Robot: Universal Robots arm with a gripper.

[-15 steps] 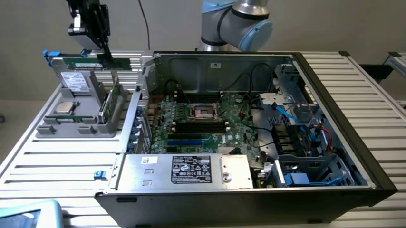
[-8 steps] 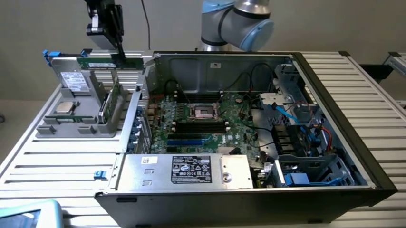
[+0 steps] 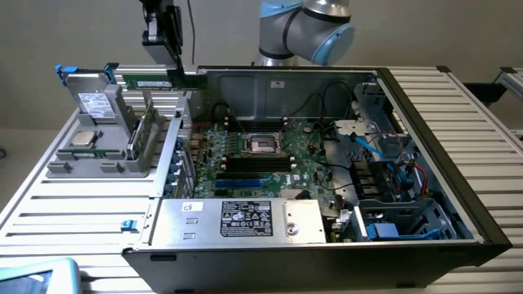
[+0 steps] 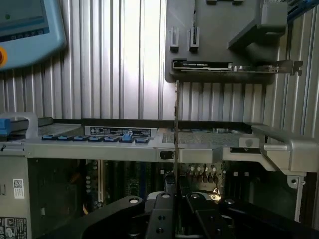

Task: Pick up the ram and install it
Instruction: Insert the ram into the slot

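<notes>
One ram [image 3: 147,81] is clamped in the narrow gripper [image 3: 181,75], held level above the computer case [image 3: 327,266], probably to clear its wall.

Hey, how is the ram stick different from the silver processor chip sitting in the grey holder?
The ram stick is long, narrow and green; the processor chip is small, square and silver. The ram stick is gripped by the fingers, turned up on its long edge; the processor chip lies flat in the grey holder, with nothing touching it. Both are off the motherboard, neither one installed.
</notes>
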